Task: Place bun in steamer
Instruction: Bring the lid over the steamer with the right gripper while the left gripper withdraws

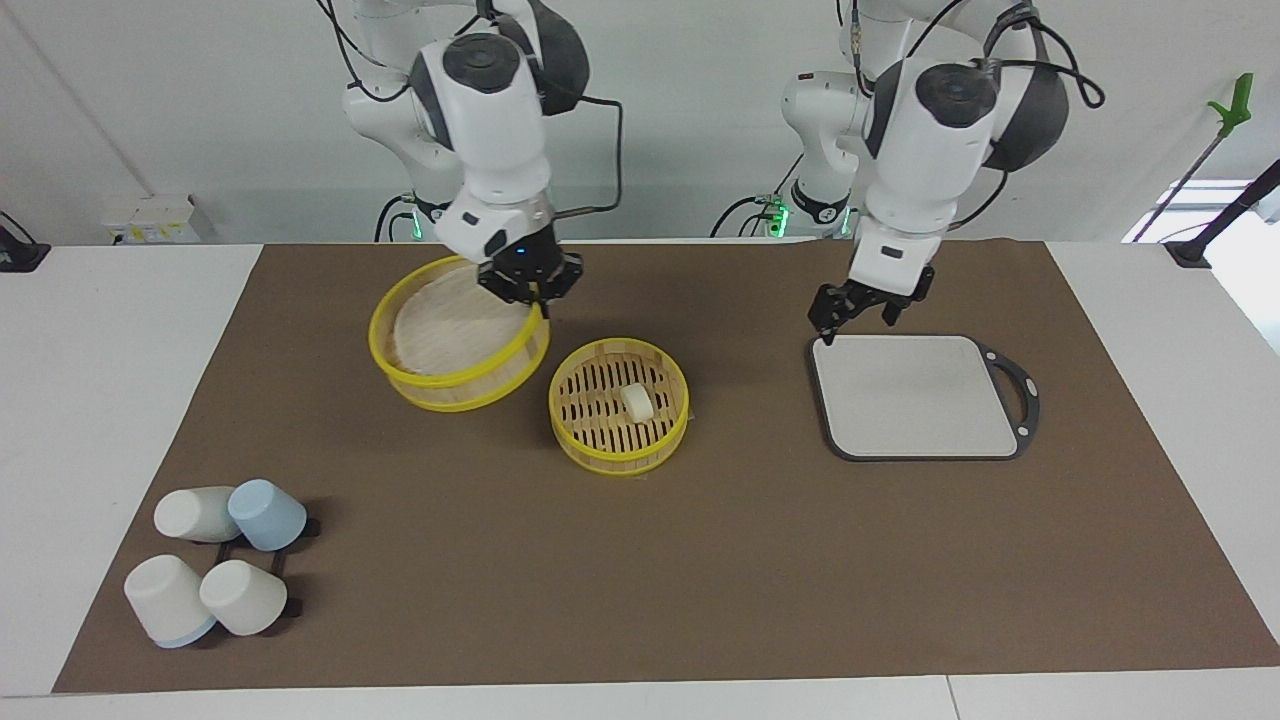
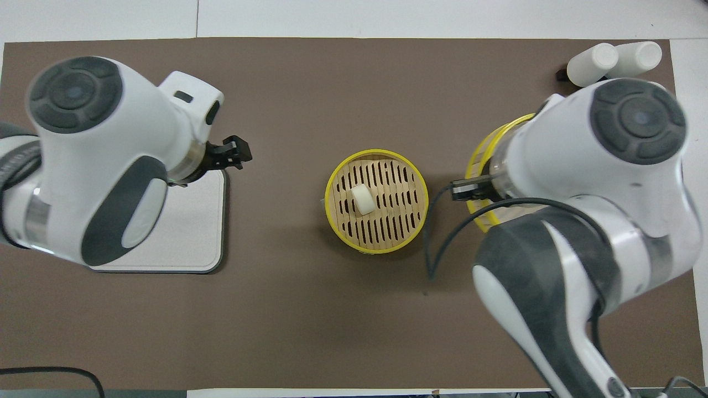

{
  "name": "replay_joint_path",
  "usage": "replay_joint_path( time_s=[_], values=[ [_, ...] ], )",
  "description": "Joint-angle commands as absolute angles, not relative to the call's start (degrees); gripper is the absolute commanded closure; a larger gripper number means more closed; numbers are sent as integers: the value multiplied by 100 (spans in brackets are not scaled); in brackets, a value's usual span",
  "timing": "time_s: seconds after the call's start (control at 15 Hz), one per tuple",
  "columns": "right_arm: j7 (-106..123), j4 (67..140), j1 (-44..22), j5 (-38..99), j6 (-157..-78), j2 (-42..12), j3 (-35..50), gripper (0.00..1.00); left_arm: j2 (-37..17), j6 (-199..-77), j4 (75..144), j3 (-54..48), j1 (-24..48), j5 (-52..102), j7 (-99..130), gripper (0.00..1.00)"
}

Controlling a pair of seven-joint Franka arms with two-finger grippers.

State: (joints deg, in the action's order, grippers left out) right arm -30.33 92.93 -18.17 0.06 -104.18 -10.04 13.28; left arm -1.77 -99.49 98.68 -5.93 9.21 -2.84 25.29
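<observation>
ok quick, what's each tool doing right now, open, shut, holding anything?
Left tool: open, empty, raised over the grey board.
Right tool: shut on the steamer lid, held tilted above the mat beside the steamer.

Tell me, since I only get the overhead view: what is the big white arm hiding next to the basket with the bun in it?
Observer: The right tool grips the yellow rim of the steamer lid, which has a pale woven top and is held up at a tilt.
Operator: Is it over the basket?
Observer: No. It hangs over the brown mat beside the steamer, toward the right arm's end. The bun lies uncovered on the slats.
Operator: And the other arm?
Observer: The left tool hangs open and empty above a corner of the grey board, clear of it.
</observation>
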Motion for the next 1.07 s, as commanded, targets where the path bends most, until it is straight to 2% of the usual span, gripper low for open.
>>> replay_joint_path(
  time_s=[0.0,0.13,0.2,0.73,1.0],
  values=[
    [-3953,7764,-2415,-446,-10310,-2423,1266,100,175,-9572,10002,-624,424,-185,1559,0],
    [-4584,7454,-2863,-894,-10449,-2959,1248,100,342,-9335,10002,-615,185,-185,1074,0],
    [-4701,7488,-2883,-1010,-10711,-3023,1283,100,412,-9256,10011,-607,141,-185,942,0],
    [-4903,8068,-2909,-940,-11390,-3050,1292,100,493,-8869,9923,-536,61,-10,738,0],
    [-5036,8182,-2909,-949,-11591,-3076,1292,100,255,-8561,9335,-290,97,352,747,0]
  ],
)
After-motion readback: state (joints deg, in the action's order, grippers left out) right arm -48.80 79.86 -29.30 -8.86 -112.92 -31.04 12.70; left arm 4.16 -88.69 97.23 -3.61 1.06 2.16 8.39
